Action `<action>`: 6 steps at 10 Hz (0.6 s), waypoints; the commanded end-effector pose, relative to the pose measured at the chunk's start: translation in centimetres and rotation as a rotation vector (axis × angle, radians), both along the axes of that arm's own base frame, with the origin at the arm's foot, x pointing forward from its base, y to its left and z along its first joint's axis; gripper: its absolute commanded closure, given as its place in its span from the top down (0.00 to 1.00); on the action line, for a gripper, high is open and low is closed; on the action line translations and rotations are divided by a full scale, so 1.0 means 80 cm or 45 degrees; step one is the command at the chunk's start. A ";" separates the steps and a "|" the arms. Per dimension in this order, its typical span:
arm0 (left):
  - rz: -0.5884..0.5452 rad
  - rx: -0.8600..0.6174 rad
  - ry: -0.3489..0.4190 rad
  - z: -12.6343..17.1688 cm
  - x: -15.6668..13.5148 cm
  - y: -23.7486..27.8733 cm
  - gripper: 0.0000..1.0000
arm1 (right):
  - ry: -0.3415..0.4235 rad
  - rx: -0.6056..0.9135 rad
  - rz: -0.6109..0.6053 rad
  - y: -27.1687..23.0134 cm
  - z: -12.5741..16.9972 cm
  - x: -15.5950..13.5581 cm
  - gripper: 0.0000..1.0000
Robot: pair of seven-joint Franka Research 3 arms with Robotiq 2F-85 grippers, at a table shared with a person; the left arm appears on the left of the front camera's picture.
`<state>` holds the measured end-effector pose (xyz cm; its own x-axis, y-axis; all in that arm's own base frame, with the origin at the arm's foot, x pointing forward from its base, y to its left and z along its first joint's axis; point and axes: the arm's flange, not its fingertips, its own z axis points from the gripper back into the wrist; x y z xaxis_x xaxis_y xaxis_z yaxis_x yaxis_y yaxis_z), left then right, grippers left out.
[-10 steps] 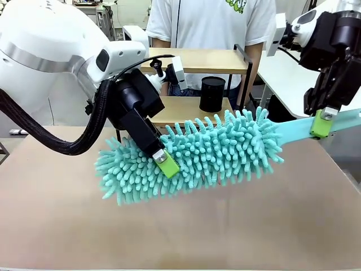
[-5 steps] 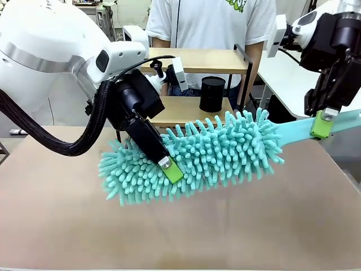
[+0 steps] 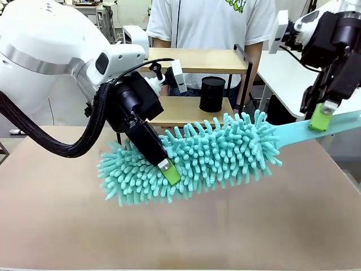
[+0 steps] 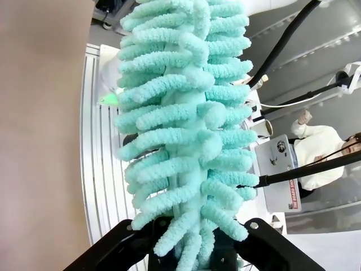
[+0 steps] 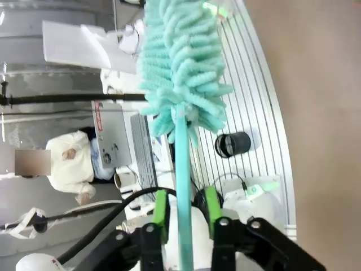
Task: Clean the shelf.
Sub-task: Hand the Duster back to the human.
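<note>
Both fingers pairs hold the teal duster [image 3: 214, 152] before the shelf [image 3: 197, 62].

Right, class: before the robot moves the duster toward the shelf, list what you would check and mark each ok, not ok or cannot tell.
1. Left end effector shut on the duster head: ok.
2. Right end effector firm on the handle: not ok, in the right wrist view its pads stand apart from the handle.
3. Duster clear of the table: cannot tell.
4. Black cup off the shelf: not ok, it stands on the lower board.
5. Top board bare: ok.
6. Person away from the shelf: not ok, standing right behind it.
</note>
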<state>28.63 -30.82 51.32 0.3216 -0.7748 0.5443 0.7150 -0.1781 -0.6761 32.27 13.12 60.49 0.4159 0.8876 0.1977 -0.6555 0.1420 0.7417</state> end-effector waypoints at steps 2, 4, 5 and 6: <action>-0.022 -0.022 -0.050 0.002 0.000 0.036 0.00 | 0.222 0.381 -0.826 -0.056 -0.031 0.025 1.00; -0.057 -0.039 -0.071 0.007 -0.001 0.080 0.00 | 0.358 0.661 -1.398 -0.139 -0.084 0.050 1.00; -0.055 -0.071 -0.068 0.009 -0.002 0.110 0.00 | 0.386 0.730 -1.572 -0.173 -0.115 0.051 1.00; -0.071 -0.150 -0.032 0.013 -0.002 0.147 0.00 | 0.366 0.746 -1.787 -0.203 -0.160 0.054 1.00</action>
